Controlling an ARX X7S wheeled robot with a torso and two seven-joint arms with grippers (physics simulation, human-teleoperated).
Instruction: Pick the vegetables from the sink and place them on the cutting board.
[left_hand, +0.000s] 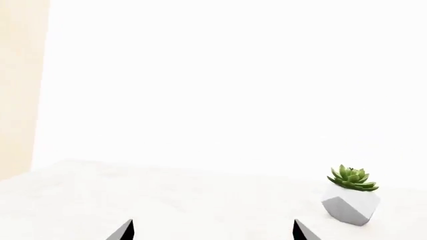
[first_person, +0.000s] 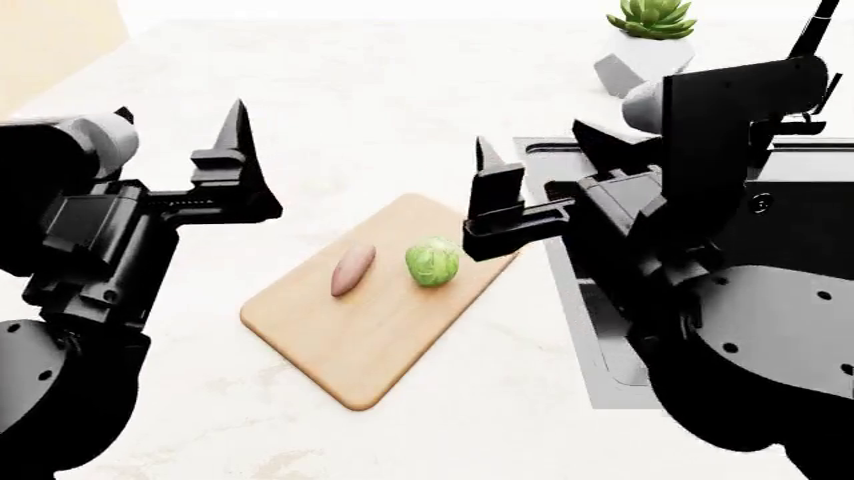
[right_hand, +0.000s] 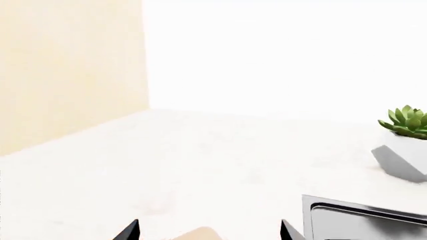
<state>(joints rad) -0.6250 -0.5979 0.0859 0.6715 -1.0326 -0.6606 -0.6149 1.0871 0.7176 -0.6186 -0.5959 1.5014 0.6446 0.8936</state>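
Note:
On the cutting board lie the pinkish-brown tuber and the round green sprout, side by side and apart from each other. My left gripper is open and empty, raised to the left of the board. My right gripper is open and empty, raised over the board's right edge beside the sink. In the left wrist view the left gripper shows two spread fingertips over bare white counter. In the right wrist view the right gripper is spread above a corner of the board. The sink's inside is mostly hidden by my right arm.
A spiky potted succulent stands at the back behind the sink; it also shows in the left wrist view and the right wrist view. The black faucet rises at the far right. The sink's steel rim lies near the right gripper.

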